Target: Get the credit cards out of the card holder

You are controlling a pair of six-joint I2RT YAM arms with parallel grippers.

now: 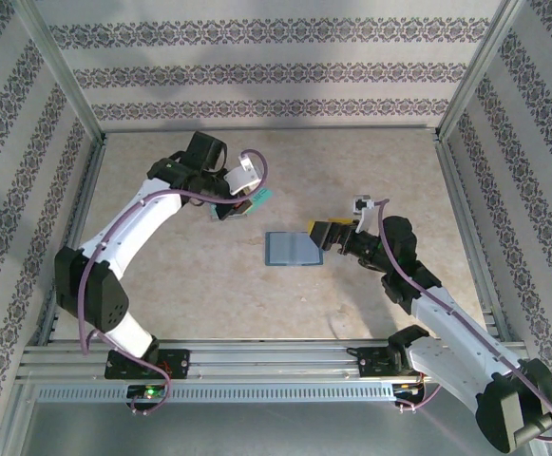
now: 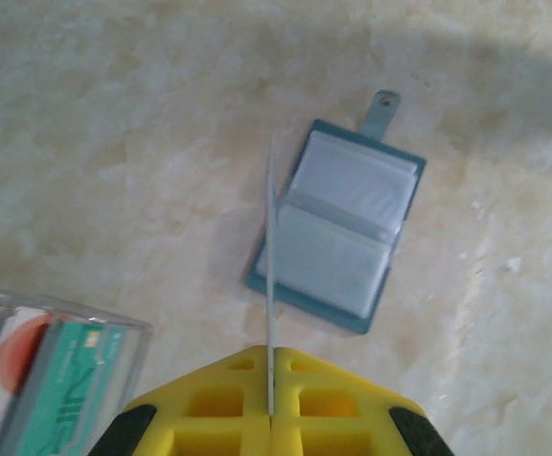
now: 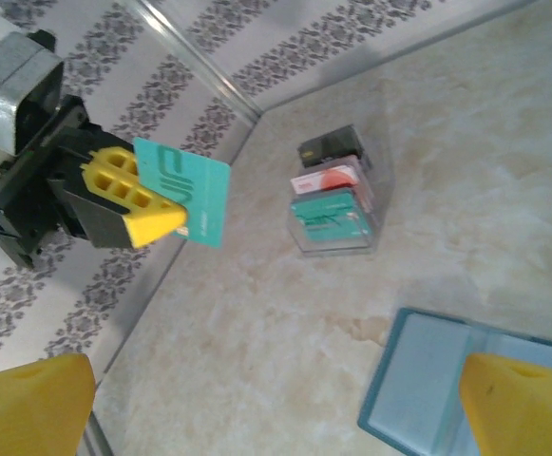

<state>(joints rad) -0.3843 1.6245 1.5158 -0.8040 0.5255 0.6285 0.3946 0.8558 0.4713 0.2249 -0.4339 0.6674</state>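
The card holder lies open and flat in the middle of the table, teal rim with two blue-grey panels and its clasp tab pointing away. My left gripper hovers up and left of it, shut on a teal credit card. That card appears edge-on as a thin line between the yellow fingers. My right gripper is at the holder's right edge, open, with nothing between its fingertips; the holder's corner lies beside the right one.
A small clear box stands beside the left gripper, holding red-and-white, teal and dark grey cards. Patterned walls with metal posts enclose the table on three sides; the left wall runs close behind the left gripper.
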